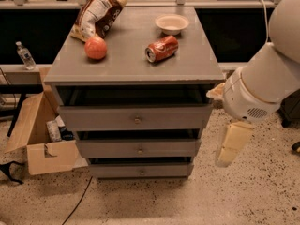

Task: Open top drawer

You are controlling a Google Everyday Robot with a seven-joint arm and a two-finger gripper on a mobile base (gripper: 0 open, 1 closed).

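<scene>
The top drawer (136,117) is the widest grey front of three in the grey cabinet, with a small brass knob (137,120) at its centre. A dark gap shows between it and the cabinet top (136,62). Two narrower drawers (139,149) sit below it. My gripper (232,144) hangs from the big white arm (262,86) to the right of the cabinet. It is level with the middle drawer and apart from every drawer front, holding nothing that I can see.
On the cabinet top lie a chip bag (97,14), an orange fruit (95,48), a red soda can (161,48) on its side and a white bowl (171,24). An open cardboard box (37,139) stands on the floor at left. A water bottle (24,55) stands on the left ledge.
</scene>
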